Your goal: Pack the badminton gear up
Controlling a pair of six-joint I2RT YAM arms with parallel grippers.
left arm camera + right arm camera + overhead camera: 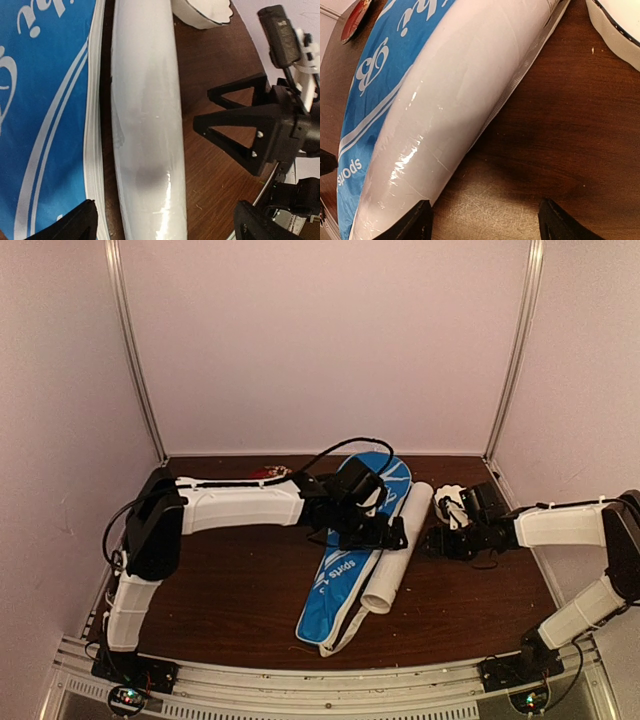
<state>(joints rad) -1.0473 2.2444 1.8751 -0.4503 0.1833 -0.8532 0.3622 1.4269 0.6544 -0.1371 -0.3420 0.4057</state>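
The long white tube (398, 550) lies on the brown table, leaning against the right edge of the blue white-lettered racket bag (345, 575). My left gripper (397, 533) hovers over the tube's middle. In the left wrist view it (165, 225) is open, its fingers wide on either side of the tube (147, 125) and clear of it, with the bag (45, 110) to the left. My right gripper (436, 540) sits just right of the tube. It (485, 225) is open over bare table, its left finger beside the tube (445, 115) and the bag (380, 70) beyond.
A white scalloped bowl (450, 502) stands behind the right gripper, close to the tube's far end. A small red dish (268, 473) sits at the back, behind the left arm. White walls and metal posts enclose the table.
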